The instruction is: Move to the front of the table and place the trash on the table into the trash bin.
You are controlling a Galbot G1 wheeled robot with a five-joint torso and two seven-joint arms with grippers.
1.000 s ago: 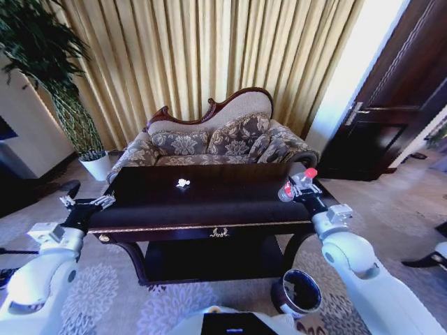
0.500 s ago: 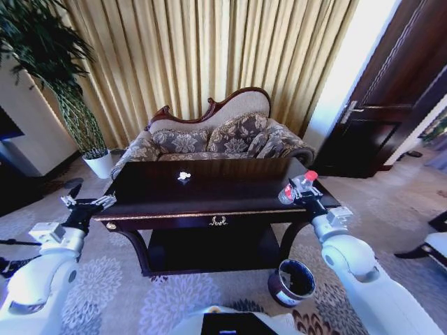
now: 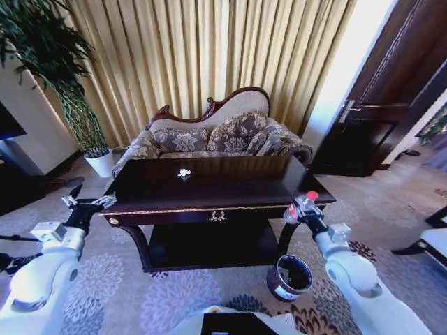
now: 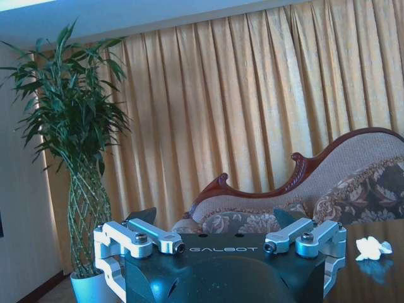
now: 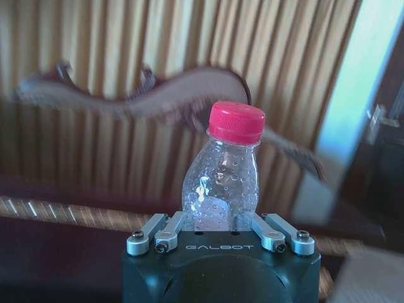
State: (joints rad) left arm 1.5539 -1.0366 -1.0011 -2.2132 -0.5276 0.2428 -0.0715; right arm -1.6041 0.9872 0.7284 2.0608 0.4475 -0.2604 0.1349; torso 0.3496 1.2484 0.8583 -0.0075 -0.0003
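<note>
i've got the bottle clamped in my right claw, upright, red cap on top, just off the right front corner of the table. in the right wrist view the bottle stands straight between my fingers, gripped around the middle of its body. the trash bin sits on the carpet beside the table's right front leg, its mouth open upward, below my claw and a little toward me.

my judgement: this is the carry to the bin. to do it well i want the claw right over the bin's mouth before i let go, low enough that a light bottle doesn't bounce off the shiny rim, and well clear of the table edge on the way down. the grip is around the middle of the bottle, but any fast swing could still tip it; slow and level is the call.

my left claw hangs spread apart and empty just off the table's left front corner. one paper wad lies on the table, toward its back edge near the sofa; that one is yet to go.
</note>
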